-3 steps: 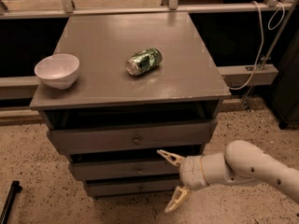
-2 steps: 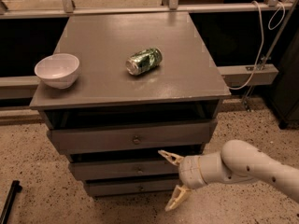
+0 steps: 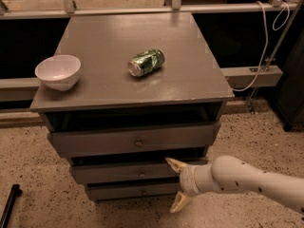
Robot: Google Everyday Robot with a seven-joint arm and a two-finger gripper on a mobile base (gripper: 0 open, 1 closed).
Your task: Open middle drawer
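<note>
Fingers (image 3: 175,164) apart, one tip up and one tip down, nothing between them. Gripper (image 3: 172,185) sits low in front of the cabinet's right side, with the white arm (image 3: 247,178) coming in from the lower right.

Upper tip overlaps the top edge of the middle drawer (image 3: 114,173); can't tell whether it touches. The middle drawer is second of three grey fronts, under the top drawer (image 3: 95,143) and above the bottom drawer (image 3: 123,192). It looks shut or nearly shut.

Key relation: the middle drawer's knob (image 3: 141,174) lies left of the fingers, about level with the gap. The drawer's long axis runs left-right, while the finger spread is vertical. Next move is probably a short reach left to straddle the knob, then a pull outward.

On the cabinet top (image 3: 104,37): white bowl (image 3: 58,71) at left, can (image 3: 146,62) lying on its side mid-top. Both are well away from the gripper.
</note>
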